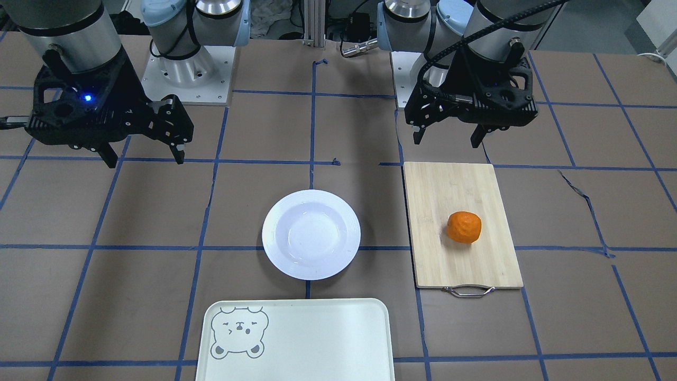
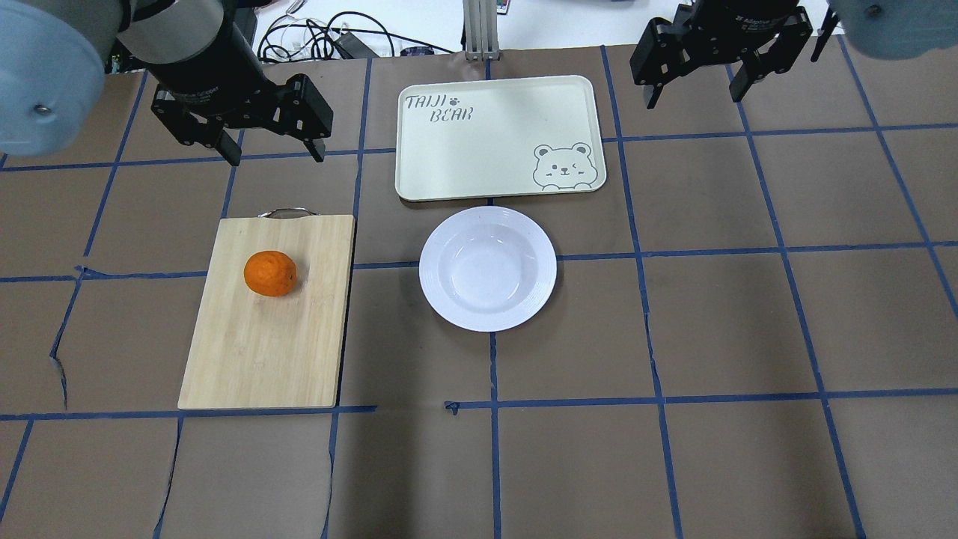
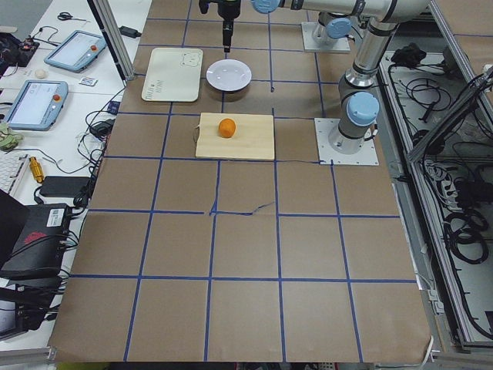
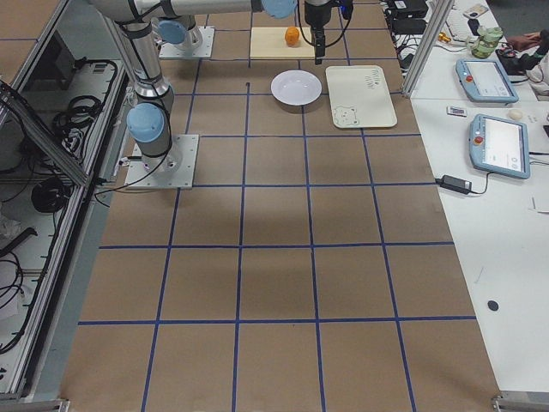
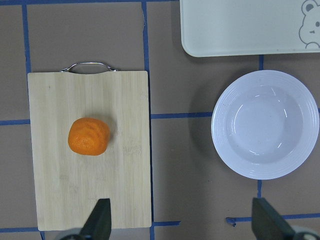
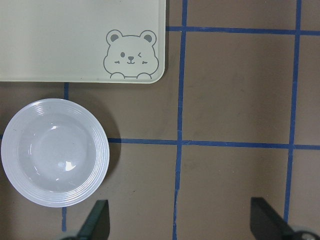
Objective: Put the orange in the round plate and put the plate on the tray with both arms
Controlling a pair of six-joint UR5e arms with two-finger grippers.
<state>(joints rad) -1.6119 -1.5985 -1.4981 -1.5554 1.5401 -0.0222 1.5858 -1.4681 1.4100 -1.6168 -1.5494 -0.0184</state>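
The orange [image 1: 464,227] [image 2: 270,273] [image 5: 89,136] rests on a wooden cutting board [image 2: 262,352]. The white round plate [image 2: 435,262] [image 1: 272,233] [image 6: 15,150] sits empty mid-table, just in front of the cream tray [image 2: 494,135] [image 1: 317,338] with its bear face. My left gripper [image 2: 273,153] [image 1: 447,140] [image 5: 182,222] hovers open above the table beyond the board's handle end, holding nothing. Off to the tray's right side, my right gripper [image 2: 694,97] [image 1: 146,159] [image 6: 181,222] hangs open and empty.
The cutting board has a metal handle [image 2: 284,212] on the side facing away from the robot. Brown paper with blue tape lines covers the table [image 2: 673,337]. Cables and tablets lie on a side bench [image 3: 46,92] past the tray.
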